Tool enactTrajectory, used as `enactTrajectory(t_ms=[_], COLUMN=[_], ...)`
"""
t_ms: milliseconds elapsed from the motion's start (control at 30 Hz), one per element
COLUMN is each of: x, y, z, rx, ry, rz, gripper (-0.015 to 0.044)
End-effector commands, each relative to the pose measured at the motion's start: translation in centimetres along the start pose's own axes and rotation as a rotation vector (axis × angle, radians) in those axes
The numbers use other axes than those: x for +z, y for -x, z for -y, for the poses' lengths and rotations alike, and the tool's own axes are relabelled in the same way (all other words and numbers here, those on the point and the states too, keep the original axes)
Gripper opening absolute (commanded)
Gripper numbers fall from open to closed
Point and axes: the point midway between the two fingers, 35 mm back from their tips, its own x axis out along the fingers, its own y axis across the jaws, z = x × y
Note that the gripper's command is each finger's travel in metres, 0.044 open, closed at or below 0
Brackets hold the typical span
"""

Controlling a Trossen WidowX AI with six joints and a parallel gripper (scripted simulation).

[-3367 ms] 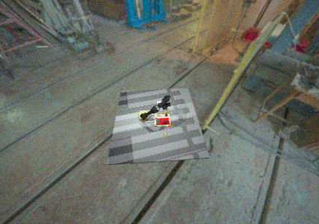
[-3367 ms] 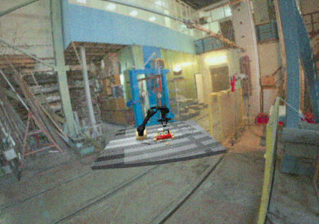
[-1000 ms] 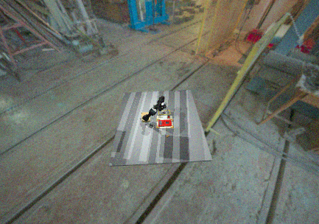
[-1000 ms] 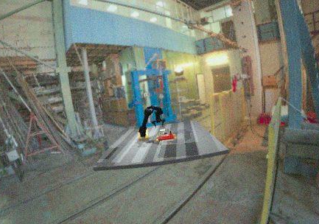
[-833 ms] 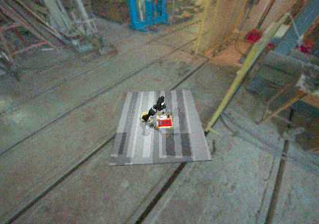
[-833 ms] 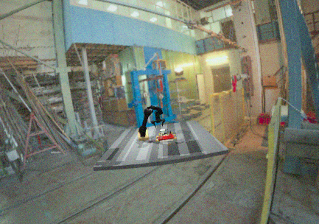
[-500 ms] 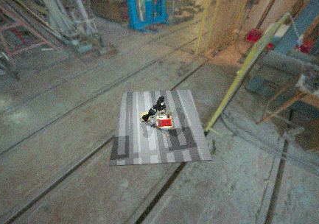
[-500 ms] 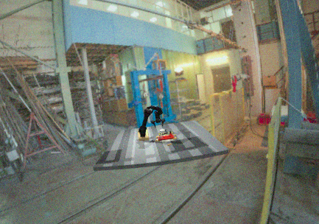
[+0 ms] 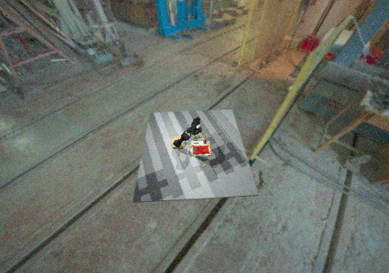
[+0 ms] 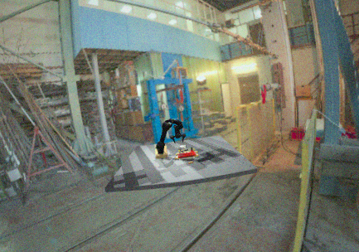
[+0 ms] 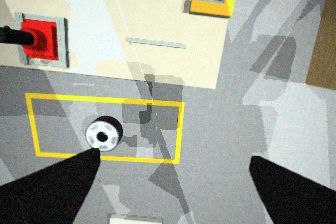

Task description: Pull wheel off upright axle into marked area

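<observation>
The wheel [image 11: 104,134], with a white spoked face and a black tyre, lies face up inside the yellow outline of the marked area [image 11: 180,132] in the wrist view, left of its middle. My gripper [image 11: 175,158] [image 10: 178,141] is wide open with nothing between its fingers, and hangs above the table. In the wrist view its left fingertip appears just below the wheel's lower edge, and the right fingertip is well off to the right. The upright axle cannot be made out.
A cream board [image 11: 189,65] lies beyond the marked area, carrying a red block [image 11: 48,42] with a black handle. A white edge [image 11: 136,220] shows at the bottom of the wrist view. Brown wood [image 11: 331,50] shows at the right.
</observation>
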Motion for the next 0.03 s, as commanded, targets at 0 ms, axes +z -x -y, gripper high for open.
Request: enactTrajectory(t_ms=[0], x=[0.02], y=[0.01], z=[0.09], rx=[-0.004], ry=[-0.003], rz=[0.0], gripper=[0.044])
